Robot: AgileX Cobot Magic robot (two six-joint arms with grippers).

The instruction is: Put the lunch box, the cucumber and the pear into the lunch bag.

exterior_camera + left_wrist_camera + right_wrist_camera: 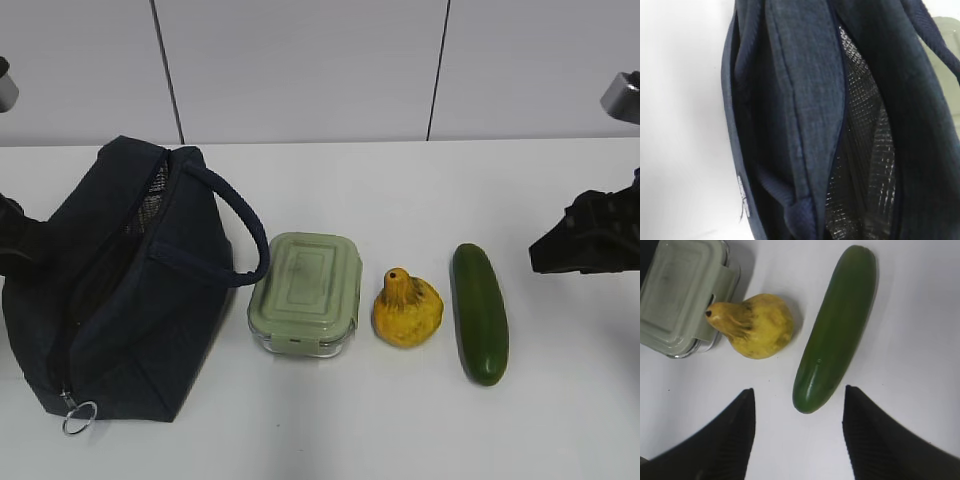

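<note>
- The lunch bag (120, 290) lies on the white surface (400, 430) at the 9 o'clock side of the exterior view, its zip open along the top, a dark mesh-like lining showing in the gap.
- A metal ring pull (79, 417) hangs at the bag's near corner, about 7 o'clock of the bag, resting on the surface.
- The bag's loop handle (240, 235) arcs out toward 3 o'clock, its lower end close to the lunch box (306, 292).
- The lunch box sits just beside the bag at its 3 o'clock, sage-green lid shut on the clear glass base.
- The pear (407, 308) stands at 3 o'clock of the lunch box, near it; in the right wrist view its narrow neck points toward the box's lid clasp, and whether they touch I cannot tell.
- The cucumber (480, 312) lies at 3 o'clock of the pear, apart from it, its long axis running roughly 12 to 6 o'clock in the exterior view.
- All three food items lie outside the bag.
- The right fingers (799, 432) are spread apart and hold nothing; they hover above the surface with the cucumber's near end between and just beyond the two tips at 12 o'clock in the right wrist view.
- The left wrist view is filled by the bag's navy fabric and open mouth; the left fingers do not show there, so I cannot tell whether they are apart or together.
- In the exterior view only a dark part of the left arm (15, 245) shows at the 9 o'clock edge, against the bag's side.
</note>
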